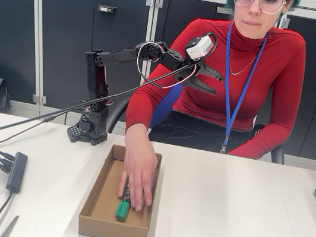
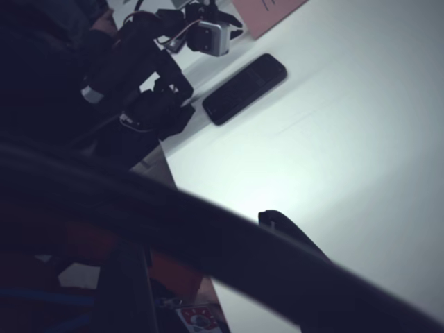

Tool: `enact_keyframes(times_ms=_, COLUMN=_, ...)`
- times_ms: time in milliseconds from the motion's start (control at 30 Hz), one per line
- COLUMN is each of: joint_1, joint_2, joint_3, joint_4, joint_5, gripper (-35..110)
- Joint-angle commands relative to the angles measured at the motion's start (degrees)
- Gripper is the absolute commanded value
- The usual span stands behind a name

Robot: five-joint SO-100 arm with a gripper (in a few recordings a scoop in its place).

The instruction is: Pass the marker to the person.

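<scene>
The box (image 1: pixel 107 221) up front holds the marker (image 1: pixel 122 208) under the person's fingers (image 1: pixel 139 172), so the robot's released, empty hand (image 1: pixel 207 80) could bump them reaching in.

White table (image 1: pixel 250 217) below the raised arm, bright even light on its top; row of dark grey cabinet doors (image 1: pixel 62 37) with pale frames and metal handles behind it; dark office chair (image 1: pixel 265 144) at the table's far edge; pale floor strip (image 1: pixel 15 109) under the cabinets

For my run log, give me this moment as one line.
pincer: raised, open, empty | marker: in cardboard box | person's hand: on marker | handover: not begun
</scene>
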Motion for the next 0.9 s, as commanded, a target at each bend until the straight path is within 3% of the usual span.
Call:
enact_keyframes(times_ms=0, joint_1=-0.18, joint_2=2.29, joint_3=-3.96, joint_4=1.14, joint_5=1.05, gripper=33)
enact_keyframes(times_ms=867, joint_1=1.76, joint_2=0.97, joint_3=-3.78, joint_4=2.11, joint_5=1.14, gripper=33)
